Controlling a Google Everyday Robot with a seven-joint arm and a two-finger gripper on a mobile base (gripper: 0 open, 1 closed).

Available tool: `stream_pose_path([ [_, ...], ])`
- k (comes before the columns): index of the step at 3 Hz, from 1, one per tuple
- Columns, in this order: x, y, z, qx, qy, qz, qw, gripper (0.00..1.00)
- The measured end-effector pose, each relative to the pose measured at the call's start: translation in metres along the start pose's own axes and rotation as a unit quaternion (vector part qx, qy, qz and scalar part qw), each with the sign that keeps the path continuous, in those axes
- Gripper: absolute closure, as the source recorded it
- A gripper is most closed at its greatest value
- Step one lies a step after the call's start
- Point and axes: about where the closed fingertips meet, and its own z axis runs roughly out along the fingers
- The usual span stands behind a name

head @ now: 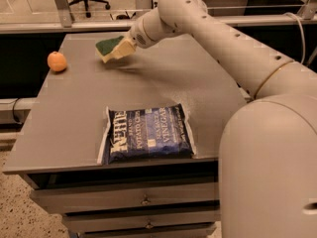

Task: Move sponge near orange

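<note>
1. The gripper (120,47) was over the far part of the table (208,88), a little left of the middle. It was closed and pinching the sponge (109,44).
2. The sponge was held above the surface, slightly tilted, with the green side up and the yellow foam below. I judged that it did not touch the table.
3. The orange (57,61) lay near the far left corner, to the left of the sponge, with bare table between them.
4. The step in hand seemed to be the carry to the left. To do it well, the gripper should keep its height and go down only when the sponge is just beside the orange.
5. It should stop short of the fruit. A round orange so near the edge could roll off if bumped.
6. The blue chip bag (148,134) lay at the near edge, well apart from this path.
</note>
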Motion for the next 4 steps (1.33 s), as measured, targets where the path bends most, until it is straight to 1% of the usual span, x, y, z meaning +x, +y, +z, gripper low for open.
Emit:
stream_pose_path([
  [1,-0.01,0.015,0.019,-0.013,-0.013,0.009,0.9998,1.0],
  [3,-0.025,0.043,0.049,-0.04,-0.023,0.011,0.9989,1.0],
  [4,-0.027,0.051,0.058,-0.046,-0.022,0.011,0.9986,0.87],
])
